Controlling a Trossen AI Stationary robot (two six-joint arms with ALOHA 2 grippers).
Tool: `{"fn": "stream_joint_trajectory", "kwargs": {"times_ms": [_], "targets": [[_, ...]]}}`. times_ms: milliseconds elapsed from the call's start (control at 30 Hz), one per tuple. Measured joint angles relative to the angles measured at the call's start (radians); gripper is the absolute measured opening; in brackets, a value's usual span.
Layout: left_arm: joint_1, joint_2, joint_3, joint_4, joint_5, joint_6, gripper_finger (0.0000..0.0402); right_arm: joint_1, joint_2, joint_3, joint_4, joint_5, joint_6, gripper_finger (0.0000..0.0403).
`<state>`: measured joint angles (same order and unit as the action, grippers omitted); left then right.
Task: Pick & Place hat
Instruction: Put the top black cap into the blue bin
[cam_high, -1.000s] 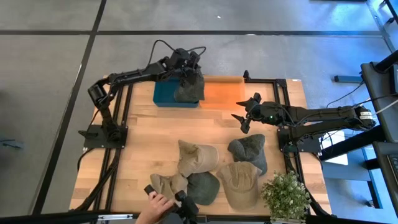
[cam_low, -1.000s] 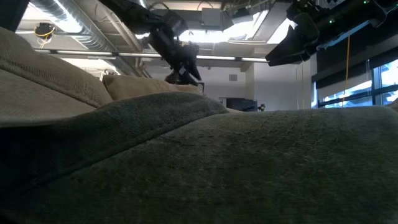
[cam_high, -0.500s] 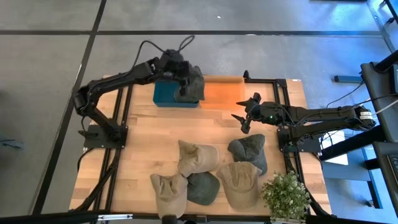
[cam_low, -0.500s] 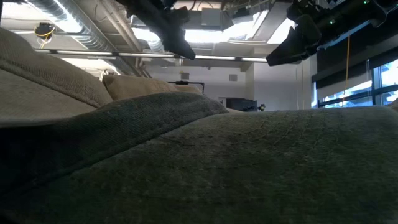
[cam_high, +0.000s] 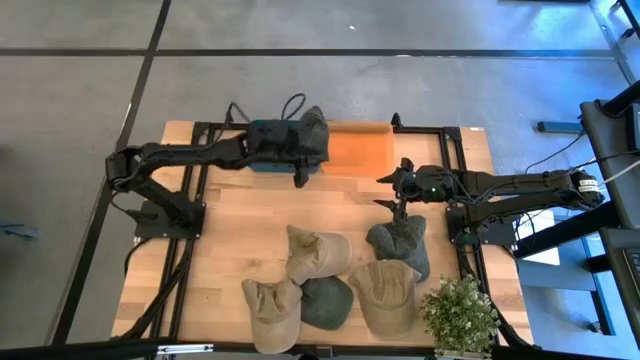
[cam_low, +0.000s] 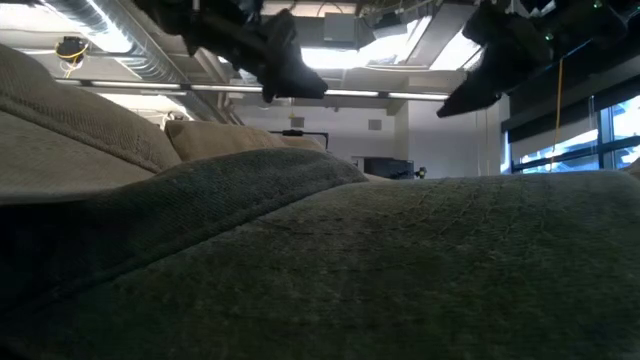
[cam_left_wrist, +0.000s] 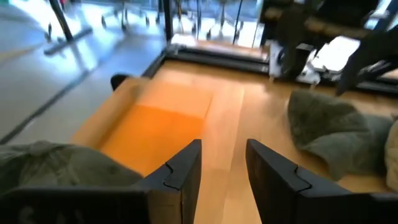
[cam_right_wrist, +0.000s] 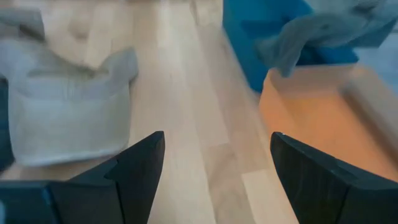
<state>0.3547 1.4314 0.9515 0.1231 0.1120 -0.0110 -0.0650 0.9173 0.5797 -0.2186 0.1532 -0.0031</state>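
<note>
2 dark arms of slim black links and rounded joints stand on black bases inside a black metal frame on the table. The left arm (cam_high: 190, 155) carries loops of black cable arching above its wrist. The right arm (cam_high: 520, 185) has a small green light near its wrist and a pale label at its far-right end, beside thin cables. The left gripper (cam_left_wrist: 222, 177) has 2 flat, dark, matte fingers (cam_left_wrist: 180, 174), squared at the tips, each with a stepped notch on its inner face. The right gripper (cam_right_wrist: 214, 180) has 2 broad, dark fingers (cam_right_wrist: 134, 177) with angled upper edges.
</note>
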Motion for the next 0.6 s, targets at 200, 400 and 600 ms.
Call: {"fn": "stream_joint_trajectory", "kwargs": {"times_ms": [200, 400, 600], "targets": [[-0.055, -0.045, -0.103, 0.174, -0.040, 0.005, 0.0118, -0.002, 0.098, 0.108, -0.156, -0.078, 0.054, 0.0292], [-0.073, -0.045, -0.133, 0.212, -0.042, 0.005, 0.0122, -0.002, 0.307, 0.320, -0.616, -0.079, 0.119, 0.0292], [-0.073, -0.045, -0.135, 0.147, -0.041, 0.005, 0.0121, 0.012, 0.443, 0.338, -0.846, -0.133, 0.152, 0.0292]]}}
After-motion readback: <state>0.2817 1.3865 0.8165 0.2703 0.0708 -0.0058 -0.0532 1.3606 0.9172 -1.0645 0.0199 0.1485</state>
